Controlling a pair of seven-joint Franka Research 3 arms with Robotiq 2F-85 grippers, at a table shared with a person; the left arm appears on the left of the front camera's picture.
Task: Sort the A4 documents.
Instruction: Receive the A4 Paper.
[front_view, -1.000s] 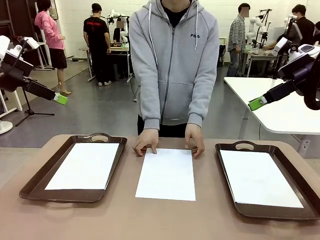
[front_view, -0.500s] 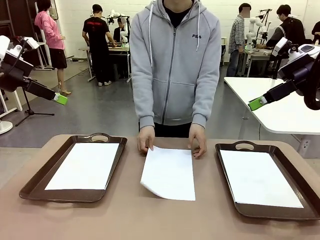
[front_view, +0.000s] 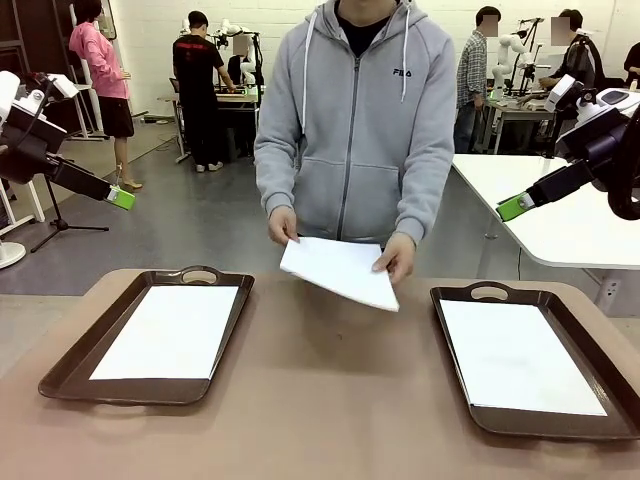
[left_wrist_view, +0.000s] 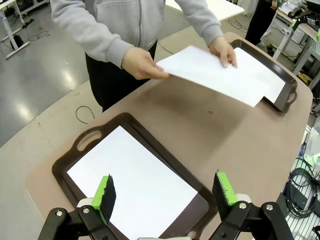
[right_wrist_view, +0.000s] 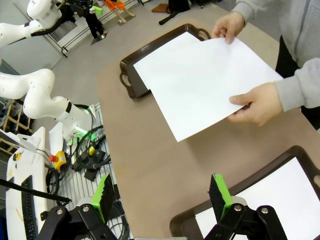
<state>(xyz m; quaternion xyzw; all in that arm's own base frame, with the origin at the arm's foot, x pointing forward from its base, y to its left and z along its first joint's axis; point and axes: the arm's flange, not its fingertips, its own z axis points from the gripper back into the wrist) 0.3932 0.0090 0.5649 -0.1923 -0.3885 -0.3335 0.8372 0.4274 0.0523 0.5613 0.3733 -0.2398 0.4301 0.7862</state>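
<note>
A brown worktop (front_view: 320, 420) stands in a busy lab with a grey floor and other people at far benches. Two dark trays sit on it: one (front_view: 70, 365) at 9 o'clock, one (front_view: 455, 375) at 3 o'clock, each holding a white sheet (front_view: 170, 330) (front_view: 515, 355). At 12 o'clock a person's two hands (front_view: 283, 225) (front_view: 398, 258) hold a third sheet (front_view: 340, 270) above the middle. The left gripper (left_wrist_view: 165, 192) and right gripper (right_wrist_view: 162, 195) hang with fingers spread, empty. The left wrist view shows cables on the floor.

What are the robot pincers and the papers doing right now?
Left pincer open, right pincer open, both empty. Person's hands hold middle sheet above table. One sheet in each tray. Nothing blocking.
</note>
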